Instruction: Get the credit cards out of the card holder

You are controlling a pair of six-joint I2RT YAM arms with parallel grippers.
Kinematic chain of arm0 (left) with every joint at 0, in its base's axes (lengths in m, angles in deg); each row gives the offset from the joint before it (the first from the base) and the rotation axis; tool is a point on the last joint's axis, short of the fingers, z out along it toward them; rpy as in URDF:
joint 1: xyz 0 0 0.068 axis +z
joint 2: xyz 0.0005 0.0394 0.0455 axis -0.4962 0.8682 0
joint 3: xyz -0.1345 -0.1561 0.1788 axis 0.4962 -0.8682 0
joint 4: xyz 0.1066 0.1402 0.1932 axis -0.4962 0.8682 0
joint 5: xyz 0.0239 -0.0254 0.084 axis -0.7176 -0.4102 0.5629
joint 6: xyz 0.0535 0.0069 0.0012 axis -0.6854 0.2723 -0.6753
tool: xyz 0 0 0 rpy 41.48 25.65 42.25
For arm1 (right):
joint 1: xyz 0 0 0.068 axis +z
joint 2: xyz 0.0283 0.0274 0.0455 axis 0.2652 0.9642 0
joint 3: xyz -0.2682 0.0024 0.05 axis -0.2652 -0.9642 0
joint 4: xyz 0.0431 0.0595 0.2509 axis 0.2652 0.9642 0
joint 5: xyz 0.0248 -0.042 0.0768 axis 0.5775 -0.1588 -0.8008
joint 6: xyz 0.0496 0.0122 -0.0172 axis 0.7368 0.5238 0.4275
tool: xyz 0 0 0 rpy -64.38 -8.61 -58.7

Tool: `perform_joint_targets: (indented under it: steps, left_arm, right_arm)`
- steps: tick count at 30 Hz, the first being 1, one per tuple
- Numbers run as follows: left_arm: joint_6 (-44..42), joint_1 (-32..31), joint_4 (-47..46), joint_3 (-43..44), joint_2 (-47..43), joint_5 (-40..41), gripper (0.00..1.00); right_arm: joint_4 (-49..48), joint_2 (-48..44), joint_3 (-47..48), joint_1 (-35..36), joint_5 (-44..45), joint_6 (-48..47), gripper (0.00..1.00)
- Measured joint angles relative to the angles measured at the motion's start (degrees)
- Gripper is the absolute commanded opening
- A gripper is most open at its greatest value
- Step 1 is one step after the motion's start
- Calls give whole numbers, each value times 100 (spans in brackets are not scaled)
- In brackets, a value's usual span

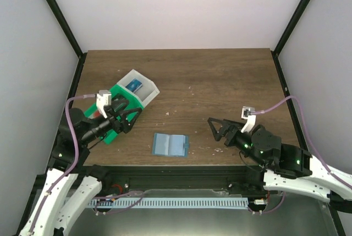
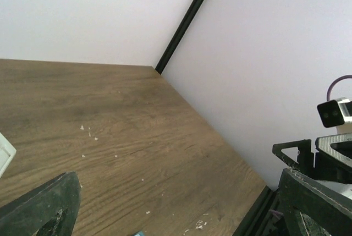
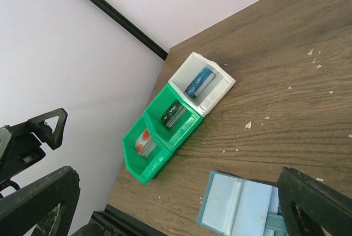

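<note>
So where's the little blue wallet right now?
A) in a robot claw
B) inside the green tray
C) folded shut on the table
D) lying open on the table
D: the card holder lies spread open on the table, with its pale inner pockets facing up.

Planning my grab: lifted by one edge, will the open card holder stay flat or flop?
Probably flops: the card holder lies opened flat with a fold down its middle, so the free half should hinge. It looks thin, likely light, and may slide on the table.
</note>
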Motion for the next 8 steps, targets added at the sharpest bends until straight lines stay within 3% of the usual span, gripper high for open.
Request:
perform_joint_targets:
  steps: [8]
  left_arm:
    - [149, 0, -323, -350, -203, -13, 100]
  right_arm:
    - [122, -68, -103, 0, -4, 79, 100]
